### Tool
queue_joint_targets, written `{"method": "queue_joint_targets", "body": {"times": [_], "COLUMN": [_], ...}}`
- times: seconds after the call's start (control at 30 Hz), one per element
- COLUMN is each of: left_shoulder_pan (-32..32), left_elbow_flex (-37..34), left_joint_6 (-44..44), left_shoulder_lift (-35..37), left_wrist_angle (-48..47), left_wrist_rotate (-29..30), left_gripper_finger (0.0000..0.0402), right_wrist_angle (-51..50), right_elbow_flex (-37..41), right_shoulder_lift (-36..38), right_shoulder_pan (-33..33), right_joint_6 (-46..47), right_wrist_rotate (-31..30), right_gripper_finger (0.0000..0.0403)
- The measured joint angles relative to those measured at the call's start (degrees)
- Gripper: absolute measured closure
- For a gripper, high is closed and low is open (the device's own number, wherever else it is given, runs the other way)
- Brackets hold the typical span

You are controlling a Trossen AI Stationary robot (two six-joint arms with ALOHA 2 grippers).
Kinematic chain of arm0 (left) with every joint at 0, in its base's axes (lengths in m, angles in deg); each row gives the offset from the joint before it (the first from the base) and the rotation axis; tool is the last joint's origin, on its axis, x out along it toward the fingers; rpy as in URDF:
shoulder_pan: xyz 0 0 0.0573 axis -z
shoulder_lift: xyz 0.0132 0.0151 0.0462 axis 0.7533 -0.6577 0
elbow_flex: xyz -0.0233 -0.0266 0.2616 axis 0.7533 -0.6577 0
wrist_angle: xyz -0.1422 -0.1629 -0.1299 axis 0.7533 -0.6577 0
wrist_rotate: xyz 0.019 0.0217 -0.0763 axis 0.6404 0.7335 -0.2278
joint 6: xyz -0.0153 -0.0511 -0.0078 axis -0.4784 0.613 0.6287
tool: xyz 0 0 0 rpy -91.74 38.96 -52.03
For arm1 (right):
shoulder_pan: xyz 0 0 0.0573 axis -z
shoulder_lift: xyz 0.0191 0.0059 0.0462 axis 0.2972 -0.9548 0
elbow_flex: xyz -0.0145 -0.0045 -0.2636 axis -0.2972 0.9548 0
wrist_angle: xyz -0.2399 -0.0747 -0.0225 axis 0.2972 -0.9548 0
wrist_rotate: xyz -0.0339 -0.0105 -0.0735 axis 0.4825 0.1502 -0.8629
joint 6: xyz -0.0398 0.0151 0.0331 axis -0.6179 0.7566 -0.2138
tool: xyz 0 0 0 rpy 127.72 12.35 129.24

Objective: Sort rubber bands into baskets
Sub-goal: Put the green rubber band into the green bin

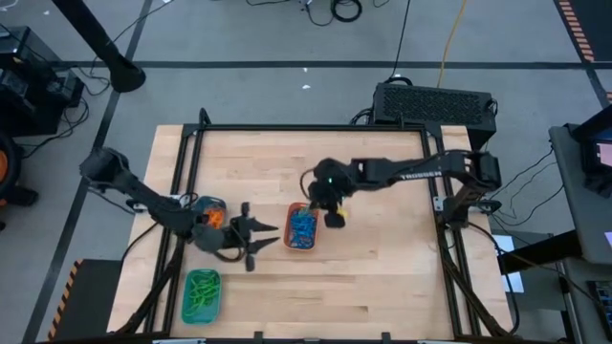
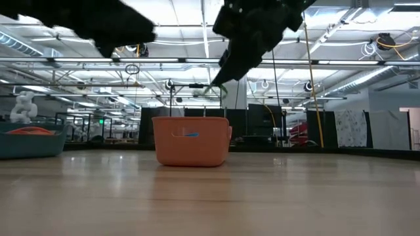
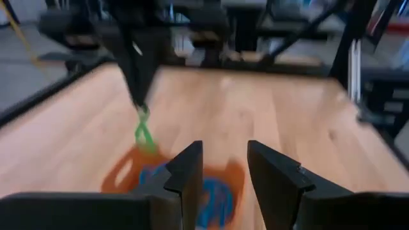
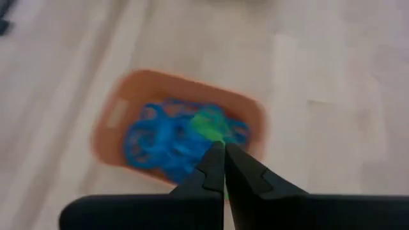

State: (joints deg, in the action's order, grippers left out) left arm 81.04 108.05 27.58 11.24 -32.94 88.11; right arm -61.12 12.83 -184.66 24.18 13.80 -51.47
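An orange basket (image 1: 302,228) full of blue rubber bands (image 4: 160,144) stands mid-table. My right gripper (image 4: 223,148) hovers over its right side (image 1: 335,217), shut on one green rubber band (image 3: 143,133). My left gripper (image 3: 223,160) is open and empty, pointing at the orange basket from its left (image 1: 264,239). A teal rectangular basket (image 1: 202,294) with green bands sits at the near left. A small rectangular basket (image 1: 211,214) with orange bands shows behind my left arm. My right gripper pinches the green rubber band's upper end (image 3: 140,114) between its two fingertips. The fingers slant down from the table's right. The band hangs slack below them (image 2: 214,92), lifted clear above the orange basket's rim.
Bare wooden tabletop (image 1: 382,277) lies right of and in front of the orange basket. A black frame (image 1: 316,127) borders the table. In the low view the basket with orange bands stands at far left.
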Motion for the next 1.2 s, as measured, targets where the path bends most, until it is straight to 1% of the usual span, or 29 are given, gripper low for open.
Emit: {"method": "queue_joint_targets", "body": {"times": [0.07, 0.17, 0.27, 0.33, 0.43, 0.5, 0.57, 0.63, 0.83, 1.2], "left_shoulder_pan": [-2.6, -6.2, -9.5, -11.7, -14.6, -15.7, -16.2, -16.5, -16.6, -17.2], "left_elbow_flex": [0.4, 1.8, 3.3, 4.4, 5.5, 6.0, 6.7, 7.2, 8.2, 8.2], "left_joint_6": [-2.4, -3.4, 2.8, 8.5, 14.5, 15.9, 16.0, 16.0, 15.9, 13.8], "left_shoulder_lift": [-3.3, -7.9, -11.8, -13.7, -16.2, -17.6, -18.9, -19.7, -21.6, -21.6], "left_wrist_angle": [6.2, 9.1, 9.2, 9.8, 11.4, 12.6, 13.6, 13.8, 13.7, 13.8], "left_wrist_rotate": [-2.4, -4.8, -6.1, -10.1, -18.8, -22.6, -25.1, -26.1, -26.2, -25.9], "left_gripper_finger": [0.027, 0.027, 0.027, 0.027, 0.027, 0.027, 0.027, 0.027, 0.027, 0.0271], "right_wrist_angle": [0.4, 1.3, 2.0, 2.0, 2.3, 2.3, 2.4, 2.4, 2.7, 4.0], "right_elbow_flex": [0.0, 0.0, 0.0, 0.0, 0.0, 0.0, 0.0, 0.0, 0.0, -0.1], "right_shoulder_lift": [0.1, 0.1, 0.1, 0.1, 0.1, 0.1, 0.1, 0.1, 0.1, 0.1], "right_shoulder_pan": [-2.4, -5.7, -8.6, -10.1, -11.7, -12.4, -13.1, -13.6, -13.9, -13.9], "right_joint_6": [0.4, 0.9, 1.5, 2.0, 2.3, 2.4, 2.5, 2.4, 2.6, 2.6], "right_wrist_rotate": [0.0, -0.4, -3.1, -4.3, -4.9, -5.2, -7.3, -8.0, -8.0, -7.7], "right_gripper_finger": [0.0403, 0.0403, 0.0403, 0.0403, 0.0402, 0.0402, 0.0402, 0.0402, 0.0402, 0.0402]}}
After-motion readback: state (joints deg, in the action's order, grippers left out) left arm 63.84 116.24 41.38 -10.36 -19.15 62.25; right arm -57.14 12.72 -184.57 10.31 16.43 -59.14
